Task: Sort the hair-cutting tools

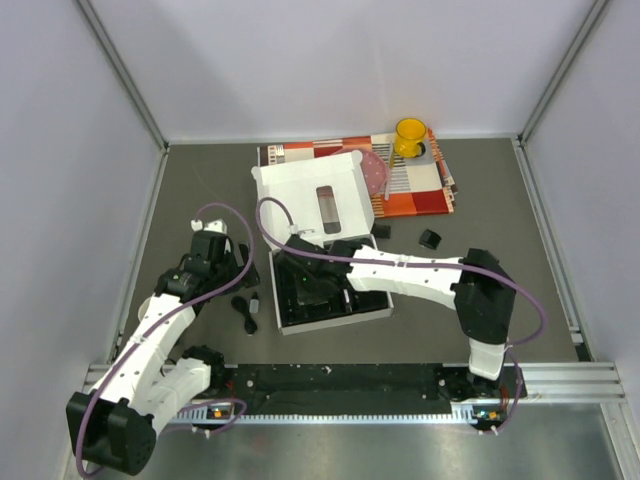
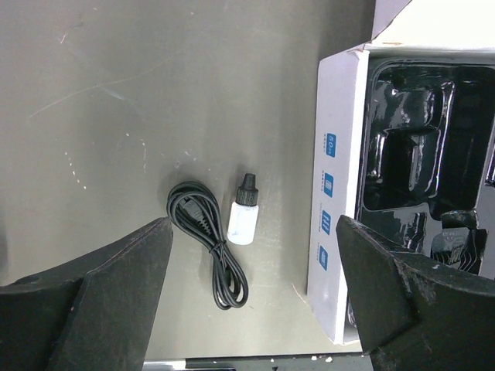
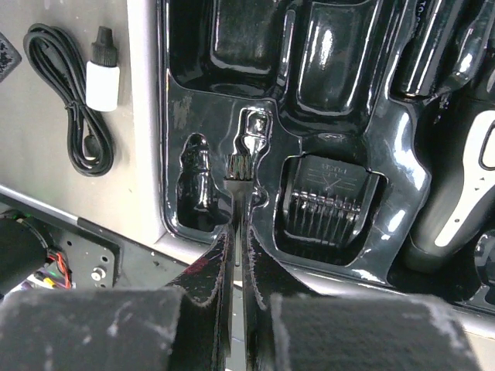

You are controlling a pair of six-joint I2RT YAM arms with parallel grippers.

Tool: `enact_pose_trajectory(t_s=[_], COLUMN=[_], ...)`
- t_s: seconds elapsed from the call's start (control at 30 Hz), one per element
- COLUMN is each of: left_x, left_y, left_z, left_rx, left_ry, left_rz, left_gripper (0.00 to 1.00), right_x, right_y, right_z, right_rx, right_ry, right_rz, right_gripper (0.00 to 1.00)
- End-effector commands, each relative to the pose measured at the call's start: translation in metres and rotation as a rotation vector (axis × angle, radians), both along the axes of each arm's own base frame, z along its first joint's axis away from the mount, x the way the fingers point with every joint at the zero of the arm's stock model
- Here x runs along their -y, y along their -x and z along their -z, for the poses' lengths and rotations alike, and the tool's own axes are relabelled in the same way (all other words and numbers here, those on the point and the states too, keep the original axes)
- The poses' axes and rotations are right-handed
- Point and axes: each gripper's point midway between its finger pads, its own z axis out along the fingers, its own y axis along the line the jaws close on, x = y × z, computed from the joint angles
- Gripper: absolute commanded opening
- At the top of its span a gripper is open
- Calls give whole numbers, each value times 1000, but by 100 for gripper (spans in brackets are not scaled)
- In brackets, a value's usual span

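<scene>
**What sits on my table**

My dark grey table (image 1: 520, 260) carries the white cardboard box (image 2: 332, 193) with its black tray, near the front edge. Just left of the box I see a coiled black cord (image 2: 216, 251) and a small white bottle (image 2: 244, 220) with a black cap, lying side by side. Toward the back lies a patterned orange mat (image 1: 420, 190), and a black guard comb (image 1: 430, 238) sits just in front of it.

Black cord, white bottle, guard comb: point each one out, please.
black cord (image 2: 193, 215), left wrist view, on its bundled plug end.
white bottle (image 2: 242, 222), left wrist view, on its white body.
guard comb (image 3: 329, 207), right wrist view, on its teeth.
</scene>
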Motion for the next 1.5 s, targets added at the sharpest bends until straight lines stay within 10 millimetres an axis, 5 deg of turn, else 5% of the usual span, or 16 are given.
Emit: enact_pose_trajectory(t_s=[0.0, 0.33, 1.1, 1.47], left_x=[-3, -2, -3, -3], left_y=[-6, -6, -6, -6], left_z=[-8, -4, -3, -4], left_rx=[22, 7, 1, 3], left_ry=[-8, -7, -15, -16], left_rz=[-26, -20, -27, -25], left_gripper=[92, 92, 92, 92], right_x=[-27, -28, -17, -22], right_y=[-3, -4, -6, -7], right_z=[-13, 8, 22, 11], right_rx=[16, 4, 9, 21], right_ry=[-90, -45, 37, 11], right_rz=[-8, 24, 43, 25], right_gripper=[0, 0, 0, 29])
